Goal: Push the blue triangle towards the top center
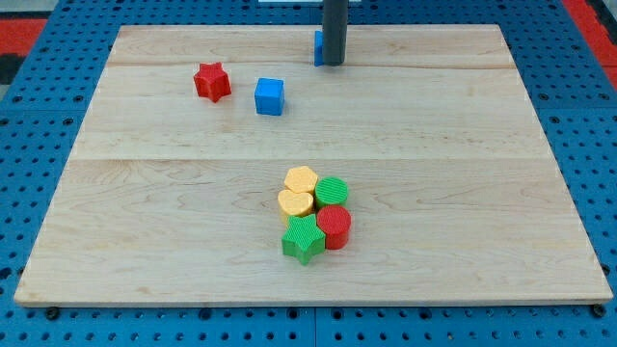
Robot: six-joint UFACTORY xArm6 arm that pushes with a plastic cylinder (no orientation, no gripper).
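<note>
One short nudge is left, I judge — blue triangle (317, 46) sits at the table (145, 260) top edge, mostly hidden behind my tip (333, 63); no fingers here.

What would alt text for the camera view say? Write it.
My tip stands at the wooden board's top centre, hiding most of a blue block at its left. A red star and blue cube sit upper left; yellow, green and red blocks cluster lower centre.
</note>
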